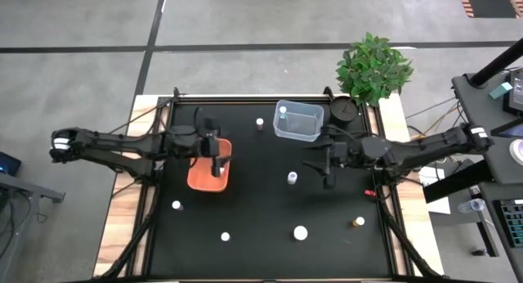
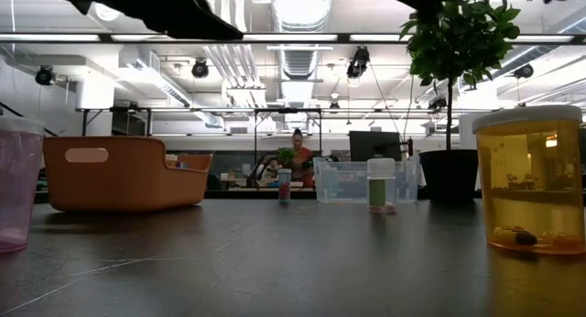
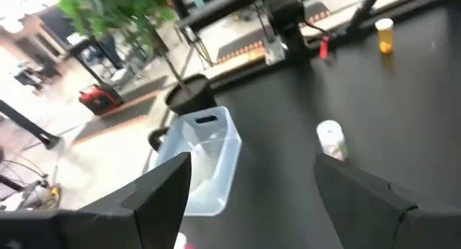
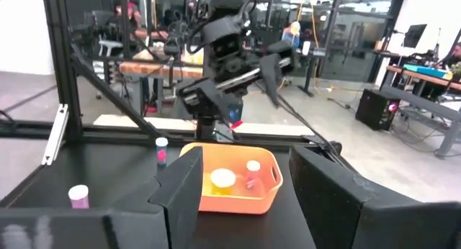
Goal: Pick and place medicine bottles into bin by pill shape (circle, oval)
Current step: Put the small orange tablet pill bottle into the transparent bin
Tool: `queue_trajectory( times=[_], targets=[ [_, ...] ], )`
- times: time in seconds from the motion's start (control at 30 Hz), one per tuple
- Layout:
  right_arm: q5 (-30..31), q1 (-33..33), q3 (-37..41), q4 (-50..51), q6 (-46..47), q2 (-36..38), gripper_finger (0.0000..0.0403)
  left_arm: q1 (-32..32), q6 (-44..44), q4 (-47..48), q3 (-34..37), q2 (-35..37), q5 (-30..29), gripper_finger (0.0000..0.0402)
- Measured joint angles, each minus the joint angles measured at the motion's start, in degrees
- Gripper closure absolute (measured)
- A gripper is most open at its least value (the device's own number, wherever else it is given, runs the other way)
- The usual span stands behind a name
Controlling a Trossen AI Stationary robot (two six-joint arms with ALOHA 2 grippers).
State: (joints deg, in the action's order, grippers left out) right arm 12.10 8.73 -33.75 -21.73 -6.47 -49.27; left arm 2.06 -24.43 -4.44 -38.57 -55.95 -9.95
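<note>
no readable text, bottle labels illegible

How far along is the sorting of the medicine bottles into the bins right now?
Partly done. The orange bin already holds two bottles, and the clear bin holds one. Nothing is in hand: the left gripper hangs open over the orange bin, and the right gripper holds nothing. About seven loose bottles remain on the table, including one near the right gripper.

An open-plan robotics lab: exposed ceiling ducts (image 2: 298,42) and track lights, rows of workstations with monitors (image 2: 374,145), concrete floor (image 1: 82,38), and a black test bench (image 1: 261,217).
</note>
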Motion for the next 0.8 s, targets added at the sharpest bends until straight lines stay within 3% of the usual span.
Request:
queue_trajectory(
  times=[0.2,0.33,0.8],
  targets=[
    [-0.1,0.0,-9.2,3.3,0.6,-8.7,0.0204,0.4,0.0,-1.3,2.4,3.3,-0.8,0.0127],
    [-0.1,0.0,-16.7,12.2,5.3,-13.5,0.0204,0.4,0.0,-1.2,2.4,4.8,-1.4,0.0127],
    [-0.6,0.0,-44.8,62.4,38.9,-32.1,0.0204,0.5,0.1,-0.5,2.4,5.4,-1.7,0.0127]
  ],
)
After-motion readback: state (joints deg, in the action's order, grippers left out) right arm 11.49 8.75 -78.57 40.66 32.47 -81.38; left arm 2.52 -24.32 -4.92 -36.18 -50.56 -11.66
